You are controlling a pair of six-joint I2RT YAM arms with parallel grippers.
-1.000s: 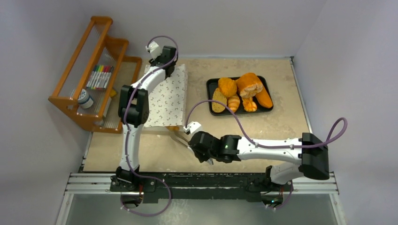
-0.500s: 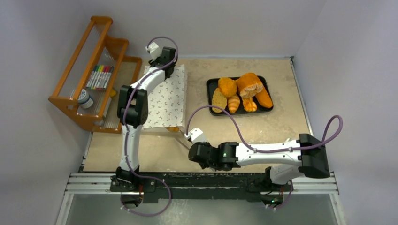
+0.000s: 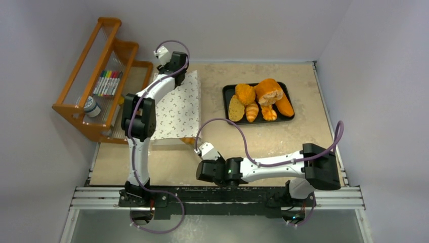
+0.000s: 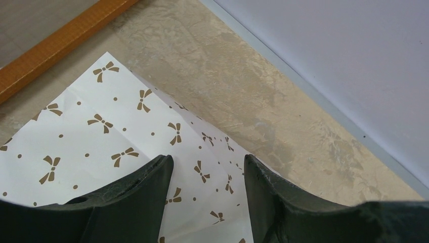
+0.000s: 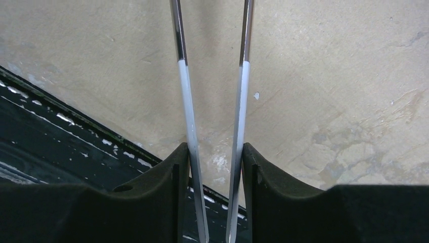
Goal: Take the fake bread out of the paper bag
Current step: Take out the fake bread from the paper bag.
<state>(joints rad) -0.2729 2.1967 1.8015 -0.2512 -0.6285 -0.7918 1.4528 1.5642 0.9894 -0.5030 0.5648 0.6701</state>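
The white paper bag (image 3: 177, 106) with brown bow marks lies flat at the left. An orange piece of fake bread (image 3: 188, 139) shows at its near mouth. Several fake bread pieces (image 3: 267, 91) lie on the black tray (image 3: 226, 91). My left gripper (image 3: 178, 75) is open above the bag's far end, and the bag (image 4: 101, 136) shows between and beneath the fingers. My right gripper (image 3: 202, 167) is part open around metal tongs (image 5: 184, 101), low near the table's front edge, just right of the bag's mouth. The tong arms point away over bare table.
An orange wooden rack (image 3: 98, 76) holding markers (image 3: 108, 82) and a small jar stands at the far left beside the bag. The black rail (image 3: 217, 195) runs along the near edge under the right wrist. Walls close the back and the right.
My right arm has come down a little, taking the tongs with it. My left arm has shifted slightly left over the bag's far end.
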